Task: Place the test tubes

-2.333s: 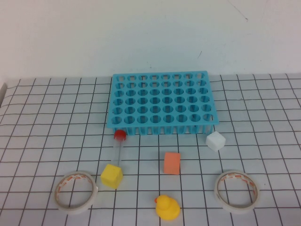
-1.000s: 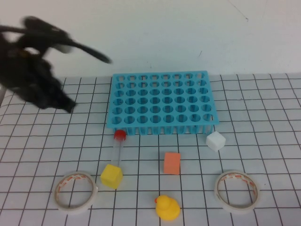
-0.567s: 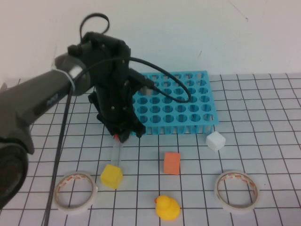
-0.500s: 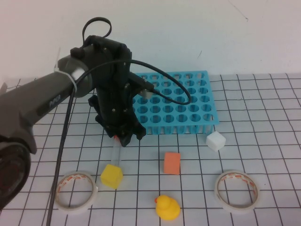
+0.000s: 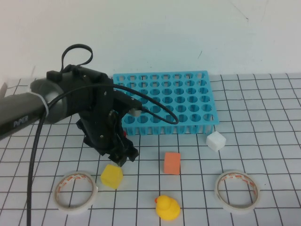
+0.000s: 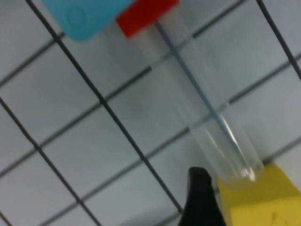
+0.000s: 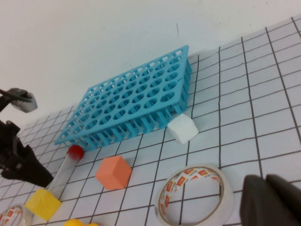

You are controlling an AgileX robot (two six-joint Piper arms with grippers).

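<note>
A clear test tube (image 6: 207, 117) with a red cap (image 6: 146, 14) lies flat on the grid mat. Its cap is near the front left corner of the blue rack (image 5: 164, 101) and its closed end rests against a yellow cube (image 5: 112, 176). My left gripper (image 5: 121, 154) is low over the tube and open, hiding most of it in the high view. One black finger (image 6: 200, 197) stands beside the tube's closed end without gripping it. The tube (image 7: 66, 167) also shows from the right wrist. My right gripper (image 7: 265, 183) is shut and empty, near a tape roll (image 7: 193, 197).
An orange cube (image 5: 172, 163), a white cube (image 5: 216, 141) and a yellow duck (image 5: 167, 207) sit in front of the rack. Tape rolls lie at front left (image 5: 75, 190) and front right (image 5: 236, 189). The left arm's cable loops over the rack's left side.
The left arm swept in from the left, came down over the tube and slid toward the front along it. Its jaws opened. The right arm stayed still.
</note>
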